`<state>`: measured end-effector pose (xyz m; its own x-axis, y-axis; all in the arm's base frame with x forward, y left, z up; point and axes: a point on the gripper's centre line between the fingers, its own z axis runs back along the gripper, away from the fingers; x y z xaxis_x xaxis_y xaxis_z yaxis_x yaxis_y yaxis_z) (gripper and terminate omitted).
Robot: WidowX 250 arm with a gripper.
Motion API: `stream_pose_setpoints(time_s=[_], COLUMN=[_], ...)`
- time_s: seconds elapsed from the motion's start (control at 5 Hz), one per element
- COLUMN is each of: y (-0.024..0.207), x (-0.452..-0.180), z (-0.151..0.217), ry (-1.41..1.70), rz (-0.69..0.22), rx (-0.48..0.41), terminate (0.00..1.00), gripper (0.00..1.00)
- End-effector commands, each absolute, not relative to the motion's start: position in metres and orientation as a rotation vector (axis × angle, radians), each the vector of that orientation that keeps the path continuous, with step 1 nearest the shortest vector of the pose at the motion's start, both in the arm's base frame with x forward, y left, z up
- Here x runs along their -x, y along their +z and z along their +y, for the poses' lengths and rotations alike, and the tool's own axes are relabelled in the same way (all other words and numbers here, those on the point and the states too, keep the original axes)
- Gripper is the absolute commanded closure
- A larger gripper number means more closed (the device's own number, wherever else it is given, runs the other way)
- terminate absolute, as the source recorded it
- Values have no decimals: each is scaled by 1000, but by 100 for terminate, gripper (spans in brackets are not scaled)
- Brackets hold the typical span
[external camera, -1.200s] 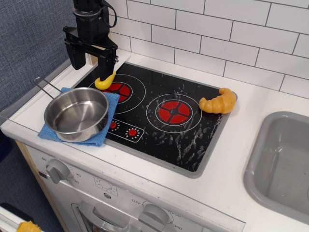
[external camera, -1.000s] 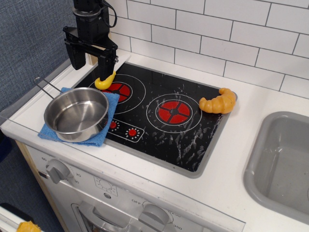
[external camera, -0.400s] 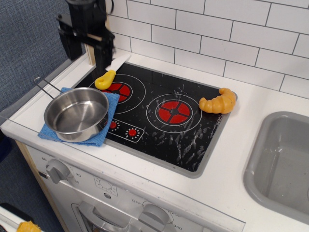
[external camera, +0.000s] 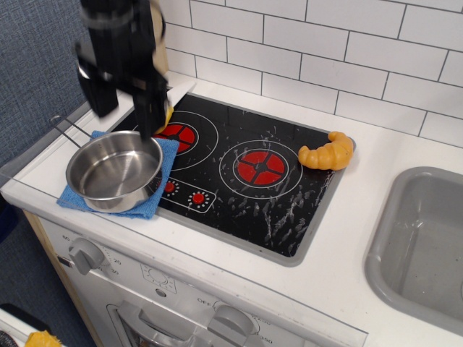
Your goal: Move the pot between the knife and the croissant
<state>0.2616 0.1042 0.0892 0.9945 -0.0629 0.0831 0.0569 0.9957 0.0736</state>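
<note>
The shiny steel pot (external camera: 114, 171) sits on a blue cloth (external camera: 154, 199) at the stove's front left, its wire handle pointing back left. The knife (external camera: 173, 96) lies behind it at the back-left burner; its white blade shows, its yellow handle is mostly hidden by my gripper. The orange croissant (external camera: 329, 152) lies at the hob's right edge. My black gripper (external camera: 124, 107) is blurred, open and empty, its fingers spread just above the pot's far rim.
The black hob (external camera: 239, 170) has two red burners. A grey sink basin (external camera: 423, 246) is at the right. A white tiled wall stands behind. Oven knobs are at the front edge.
My gripper has moved from over the knife toward the front and down, to above the pot's far rim. Pot, knife and croissant have not moved.
</note>
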Motion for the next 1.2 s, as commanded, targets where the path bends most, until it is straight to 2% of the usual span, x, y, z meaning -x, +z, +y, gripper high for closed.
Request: stream_pose_setpoints(time_s=[0.0,0.4,0.6,1.0], y=[46,22,25,44], x=[-249,-251,-249,-244], z=[83,86,83,81], ry=[-98,-100,-113,-114], rz=[17,59,47,4], rx=[-70,-84,-97,-96], terminate=[0,0,0,0], gripper=[0,0,100,100])
